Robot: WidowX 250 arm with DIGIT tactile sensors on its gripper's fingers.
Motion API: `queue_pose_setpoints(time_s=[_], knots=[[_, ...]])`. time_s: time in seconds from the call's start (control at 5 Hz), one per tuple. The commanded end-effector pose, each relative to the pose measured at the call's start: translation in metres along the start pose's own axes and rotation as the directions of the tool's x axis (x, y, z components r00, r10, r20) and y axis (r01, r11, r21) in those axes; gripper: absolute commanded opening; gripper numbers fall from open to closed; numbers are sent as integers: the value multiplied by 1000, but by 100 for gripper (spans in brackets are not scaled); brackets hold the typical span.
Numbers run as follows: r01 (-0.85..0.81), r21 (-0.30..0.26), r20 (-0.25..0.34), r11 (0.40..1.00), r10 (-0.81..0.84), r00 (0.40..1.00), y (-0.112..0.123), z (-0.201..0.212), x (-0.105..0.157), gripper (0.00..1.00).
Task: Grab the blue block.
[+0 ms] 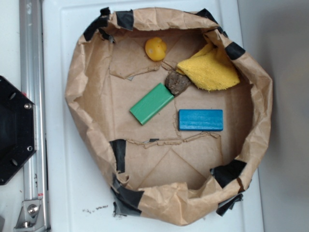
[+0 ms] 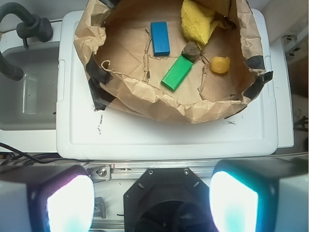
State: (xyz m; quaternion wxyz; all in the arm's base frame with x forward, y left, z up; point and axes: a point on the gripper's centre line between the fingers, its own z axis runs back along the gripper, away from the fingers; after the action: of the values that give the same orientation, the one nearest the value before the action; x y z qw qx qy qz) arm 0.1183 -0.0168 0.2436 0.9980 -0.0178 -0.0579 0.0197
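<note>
The blue block (image 1: 201,120) lies flat inside the brown paper bowl (image 1: 77,87), right of centre. In the wrist view the blue block (image 2: 160,37) is far up the frame, with the green block (image 2: 176,72) below and to the right of it. My gripper (image 2: 152,203) is open and empty. Its two glowing fingertips (image 2: 70,205) stand wide apart at the bottom of the wrist view, over the black robot base (image 2: 164,198), well short of the bowl. The gripper does not show in the exterior view.
In the bowl also lie a green block (image 1: 151,103), a brown lump (image 1: 177,83), a yellow cloth (image 1: 210,67) and a yellow ball (image 1: 155,48). The bowl sits on a white board (image 2: 164,130). A metal rail (image 1: 33,96) and a sink (image 2: 24,87) are beside it.
</note>
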Motion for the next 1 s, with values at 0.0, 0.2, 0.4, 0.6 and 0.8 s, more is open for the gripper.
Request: queue_pose_setpoints(time_s=[0.0, 0.2, 0.4, 0.6, 0.8], knots=[[0, 0, 0, 1000, 0, 1000, 0, 0, 0, 100], [-13, 6, 39, 1000, 13, 999, 6, -38, 46, 100], [19, 22, 150, 1000, -22, 988, 7, -67, 96, 100], [-16, -44, 148, 999, 22, 989, 13, -104, 131, 100], [-38, -6, 121, 999, 39, 992, 19, -135, 141, 100]])
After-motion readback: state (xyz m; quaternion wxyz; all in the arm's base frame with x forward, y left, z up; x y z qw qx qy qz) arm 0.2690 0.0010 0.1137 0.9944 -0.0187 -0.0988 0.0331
